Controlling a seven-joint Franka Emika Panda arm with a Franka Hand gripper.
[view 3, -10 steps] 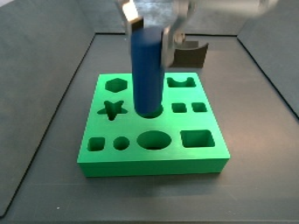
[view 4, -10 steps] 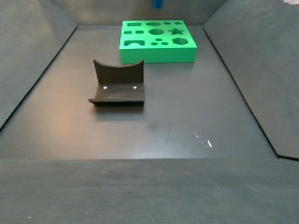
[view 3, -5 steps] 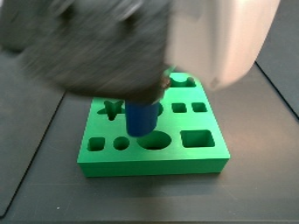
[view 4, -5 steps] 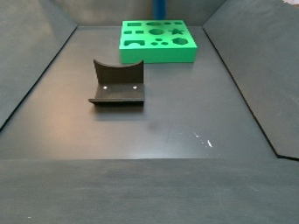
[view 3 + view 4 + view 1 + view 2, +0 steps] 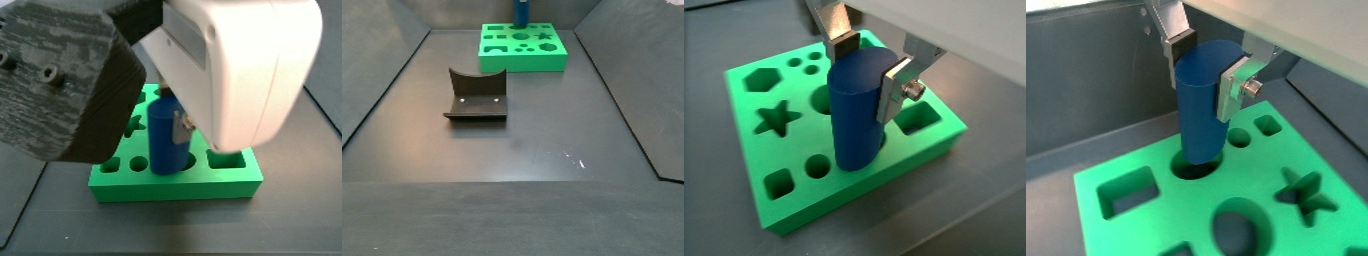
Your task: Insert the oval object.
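Note:
The oval object, a tall blue peg [image 5: 858,110], stands upright between my gripper's [image 5: 869,68] silver fingers, which are shut on its upper part. Its lower end is just above a rounded hole of the green board [image 5: 804,200]. In a wrist view [image 5: 1200,110] the peg's foot is over the hole near the board's edge, with my gripper [image 5: 1207,72] shut on its upper part. In a side view the peg [image 5: 164,140] is above the board [image 5: 174,187] under the arm. In a side view only the peg's lower part [image 5: 520,12] shows above the board [image 5: 523,50].
The board has other holes: a star [image 5: 775,118], a hexagon [image 5: 760,75], a square [image 5: 914,118] and a large oval [image 5: 1237,228]. The dark fixture [image 5: 476,95] stands on the floor in front of the board. Dark walls ring the floor.
My gripper has come down with the peg, and its lower end is now just over the board's hole. The arm now fills much of one side view; the peg has entered the other.

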